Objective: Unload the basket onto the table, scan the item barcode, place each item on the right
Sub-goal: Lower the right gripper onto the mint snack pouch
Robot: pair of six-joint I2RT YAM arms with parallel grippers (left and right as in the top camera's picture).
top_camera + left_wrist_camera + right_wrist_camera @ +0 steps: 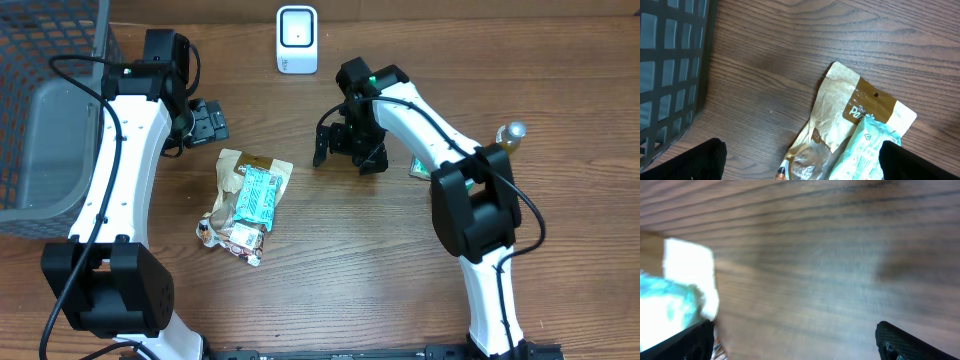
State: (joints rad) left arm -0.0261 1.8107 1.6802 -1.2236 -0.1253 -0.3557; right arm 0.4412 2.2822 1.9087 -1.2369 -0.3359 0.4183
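A pile of snack packs lies left of the table's middle: a tan pouch point(232, 172) with a teal packet point(259, 193) on top. My left gripper point(210, 124) stands open just up and left of the pile. In the left wrist view the tan pouch point(840, 102) and teal packet point(867, 147) lie between and beyond its wide fingers point(695, 162), untouched. To the right of the pile my right gripper point(346, 150) is open over bare wood. Its blurred wrist view shows the teal packet point(665, 305) at the left edge. The white scanner point(297, 40) stands at the back.
A dark mesh basket point(45, 60) holding a grey liner fills the left back corner, seen also as the basket point(670, 65) in the left wrist view. A small greenish pack point(419, 168) and a bottle point(512, 134) sit by the right arm.
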